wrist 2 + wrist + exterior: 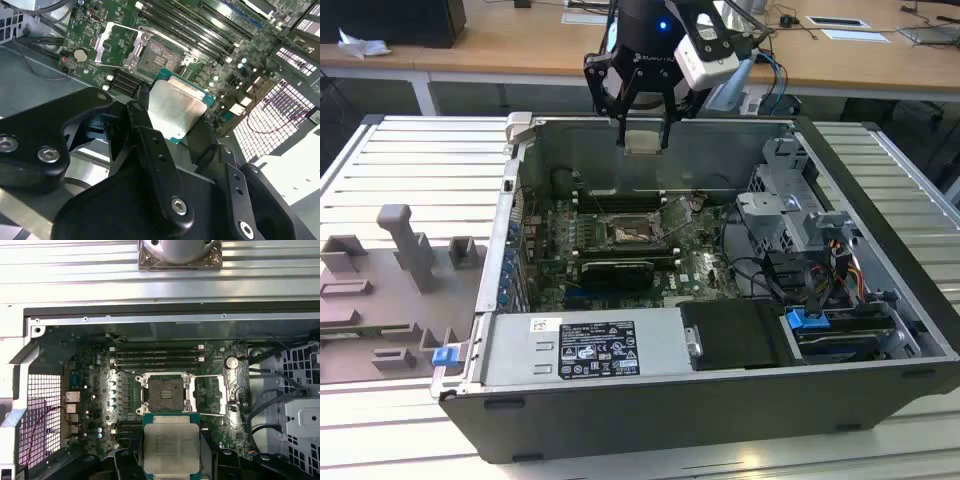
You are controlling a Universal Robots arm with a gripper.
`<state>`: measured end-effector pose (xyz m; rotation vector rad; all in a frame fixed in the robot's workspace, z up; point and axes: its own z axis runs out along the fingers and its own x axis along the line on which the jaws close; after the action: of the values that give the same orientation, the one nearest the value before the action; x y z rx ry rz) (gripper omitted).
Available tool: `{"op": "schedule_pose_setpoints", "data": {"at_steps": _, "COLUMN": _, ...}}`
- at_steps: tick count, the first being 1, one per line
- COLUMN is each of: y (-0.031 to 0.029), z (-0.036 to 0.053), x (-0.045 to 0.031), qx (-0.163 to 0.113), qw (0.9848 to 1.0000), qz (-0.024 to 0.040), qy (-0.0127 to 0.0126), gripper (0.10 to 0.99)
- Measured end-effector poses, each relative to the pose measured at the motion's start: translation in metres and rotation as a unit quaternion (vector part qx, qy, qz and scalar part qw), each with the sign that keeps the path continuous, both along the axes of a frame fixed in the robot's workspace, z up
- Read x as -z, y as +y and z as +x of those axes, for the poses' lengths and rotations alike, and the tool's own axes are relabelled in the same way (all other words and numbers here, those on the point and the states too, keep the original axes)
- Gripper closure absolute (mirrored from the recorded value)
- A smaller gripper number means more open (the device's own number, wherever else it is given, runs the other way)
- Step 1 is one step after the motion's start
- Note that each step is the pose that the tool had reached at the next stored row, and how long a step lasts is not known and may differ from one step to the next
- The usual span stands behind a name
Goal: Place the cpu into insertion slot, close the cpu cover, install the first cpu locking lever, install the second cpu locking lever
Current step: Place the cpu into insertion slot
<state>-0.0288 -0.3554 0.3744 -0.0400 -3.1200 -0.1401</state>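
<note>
My gripper (pixel 643 142) hangs above the open computer case, shut on the cpu (pixel 643 138), a pale silver square chip held by its edges. Both wrist views show the cpu (pixel 171 445) (pixel 172 105) between the black fingers (pixel 145 125), well above the board. The insertion slot (pixel 166 393) (pixel 161 54) (pixel 633 233) lies bare on the green board, its dark centre exposed. The cpu cover (pixel 216 395) (pixel 116 44) is swung open and stands beside the slot. In the first wrist view the cpu sits just off the slot's near side.
Long black memory slots (pixel 157 356) run beside the socket. A black card (pixel 616 270) lies across the board. The case walls (pixel 520 190), a labelled power supply (pixel 585 348), a drive cage with cables (pixel 800 230) and a grey fixture (pixel 390 290) surround the area.
</note>
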Motion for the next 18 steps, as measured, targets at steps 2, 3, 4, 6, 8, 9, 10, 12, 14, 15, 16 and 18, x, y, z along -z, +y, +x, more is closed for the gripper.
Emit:
{"op": "schedule_pose_setpoints", "data": {"at_steps": 2, "y": 0.0, "z": 0.0, "x": 0.0, "qx": 0.001, "qw": 1.0, "qz": 0.0, "qy": 0.0, "gripper": 0.545}}
{"op": "schedule_pose_setpoints", "data": {"at_steps": 3, "y": 0.0, "z": 0.0, "x": 0.0, "qx": 0.002, "qw": 1.0, "qz": 0.0, "qy": 0.0, "gripper": 0.545}}
{"op": "schedule_pose_setpoints", "data": {"at_steps": 4, "y": 0.0, "z": 0.0, "x": 0.0, "qx": 0.003, "qw": 1.0, "qz": 0.0, "qy": 0.0, "gripper": 0.545}}
{"op": "schedule_pose_setpoints", "data": {"at_steps": 6, "y": 0.0, "z": 0.0, "x": 0.0, "qx": 0.005, "qw": 1.0, "qz": 0.0, "qy": 0.0, "gripper": 0.545}}
{"op": "schedule_pose_setpoints", "data": {"at_steps": 8, "y": 0.0, "z": 0.0, "x": 0.0, "qx": 0.007, "qw": 1.0, "qz": 0.0, "qy": 0.0, "gripper": 0.545}}
{"op": "schedule_pose_setpoints", "data": {"at_steps": 9, "y": 0.0, "z": 0.0, "x": 0.0, "qx": 0.009, "qw": 1.0, "qz": 0.0, "qy": 0.0, "gripper": 0.545}}
{"op": "schedule_pose_setpoints", "data": {"at_steps": 10, "y": 0.0, "z": 0.0, "x": 0.0, "qx": 0.012, "qw": 0.9999, "qz": 0.0, "qy": 0.0, "gripper": 0.545}}
{"op": "schedule_pose_setpoints", "data": {"at_steps": 12, "y": 0.0, "z": 0.0, "x": 0.0, "qx": 0.014, "qw": 0.9999, "qz": 0.0, "qy": 0.0, "gripper": 0.545}}
{"op": "schedule_pose_setpoints", "data": {"at_steps": 14, "y": 0.0, "z": 0.0, "x": 0.0, "qx": 0.017, "qw": 0.9999, "qz": 0.0, "qy": 0.0, "gripper": 0.545}}
{"op": "schedule_pose_setpoints", "data": {"at_steps": 15, "y": 0.0, "z": 0.0, "x": 0.0, "qx": 0.018, "qw": 0.9998, "qz": 0.0, "qy": 0.0, "gripper": 0.545}}
{"op": "schedule_pose_setpoints", "data": {"at_steps": 16, "y": 0.0, "z": 0.0, "x": 0.0, "qx": 0.02, "qw": 0.9998, "qz": 0.0, "qy": 0.0, "gripper": 0.545}}
{"op": "schedule_pose_setpoints", "data": {"at_steps": 18, "y": 0.0, "z": 0.0, "x": 0.0, "qx": 0.023, "qw": 0.9997, "qz": 0.0, "qy": 0.0, "gripper": 0.545}}
